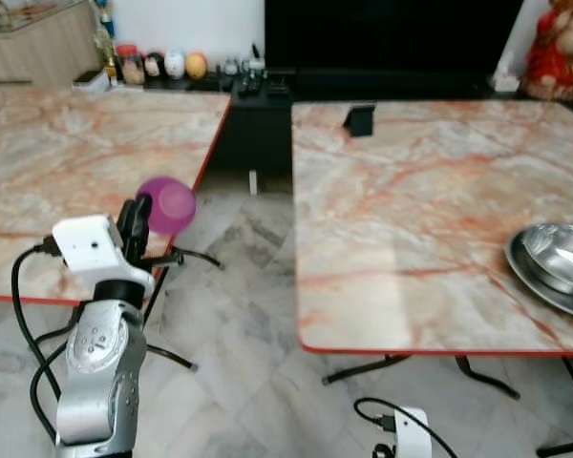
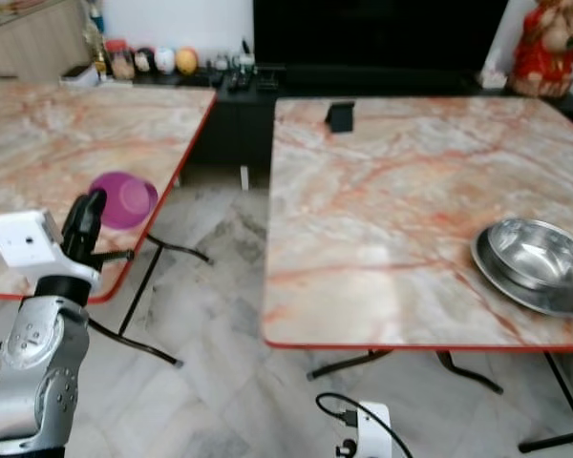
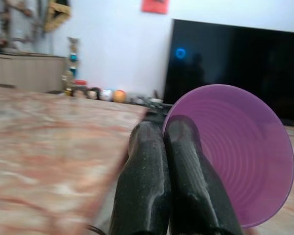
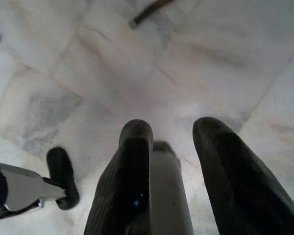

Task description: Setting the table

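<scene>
Two marble desks stand side by side, the right desk (image 1: 401,200) carrying a steel bowl (image 1: 557,264) near its front edge. The left gripper (image 1: 137,221), jaws pinching a purple bowl (image 1: 169,204), hovers over the left desk's (image 1: 67,162) corner. The right gripper (image 4: 183,142) hangs over the floor, jaws spread.

Two marble-topped tables (image 1: 430,210), grey marble floor (image 1: 239,382); black television (image 1: 392,33), white wall (image 1: 186,24)
</scene>
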You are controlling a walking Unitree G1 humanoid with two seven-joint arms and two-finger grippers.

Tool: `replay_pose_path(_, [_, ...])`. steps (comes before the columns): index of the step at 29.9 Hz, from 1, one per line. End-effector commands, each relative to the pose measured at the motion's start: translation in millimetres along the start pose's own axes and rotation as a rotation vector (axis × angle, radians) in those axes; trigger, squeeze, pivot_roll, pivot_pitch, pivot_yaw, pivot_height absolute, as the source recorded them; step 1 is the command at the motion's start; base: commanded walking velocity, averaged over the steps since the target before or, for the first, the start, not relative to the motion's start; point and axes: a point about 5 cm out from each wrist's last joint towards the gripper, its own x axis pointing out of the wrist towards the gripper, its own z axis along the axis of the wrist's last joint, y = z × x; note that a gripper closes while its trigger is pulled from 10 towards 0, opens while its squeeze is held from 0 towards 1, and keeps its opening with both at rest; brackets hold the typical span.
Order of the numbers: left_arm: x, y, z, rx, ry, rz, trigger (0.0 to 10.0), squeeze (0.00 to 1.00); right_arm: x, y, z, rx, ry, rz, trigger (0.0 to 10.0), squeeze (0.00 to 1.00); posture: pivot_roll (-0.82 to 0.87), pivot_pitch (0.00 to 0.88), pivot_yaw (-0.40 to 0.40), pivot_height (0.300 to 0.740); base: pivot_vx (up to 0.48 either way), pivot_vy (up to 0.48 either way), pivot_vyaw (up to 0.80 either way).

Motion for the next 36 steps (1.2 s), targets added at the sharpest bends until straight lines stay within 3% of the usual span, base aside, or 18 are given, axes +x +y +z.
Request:
replay_pose_path(1, [2.2,-4.2,3.9,0.009,-0.023,-0.018,10.0,0.00,-0.4,-6.6,-1.1,0.016,0.007,-0.018,10.0,0.00,-0.02,0.000,0.004,0.707,0.000,-0.398,0.00])
replay_pose_path(26, [2.8,-9.6,0.8,0.034,-0.015,-0.064,10.0,0.00,-0.5,-8.7,-0.7,0.032,0.003,-0.031,10.0,0.00,-0.03,0.000,0.009,0.707,0.000,-0.389,0.00])
replay_pose_path(31, [2.1,-4.0,0.3,0.106,-0.006,-0.089,10.0,0.00,-0.5,-9.0,-0.6,0.026,0.003,-0.031,10.0,0.00,-0.03,0.000,0.006,0.707,0.000,-0.357,0.00])
replay_pose_path(36, [3.0,18.0,-5.9,0.237,0.073,-0.137,10.0,0.00,-0.4,-9.0,-0.1,0.019,0.002,-0.031,10.0,0.00,-0.02,0.000,0.002,0.707,0.000,-0.054,0.00])
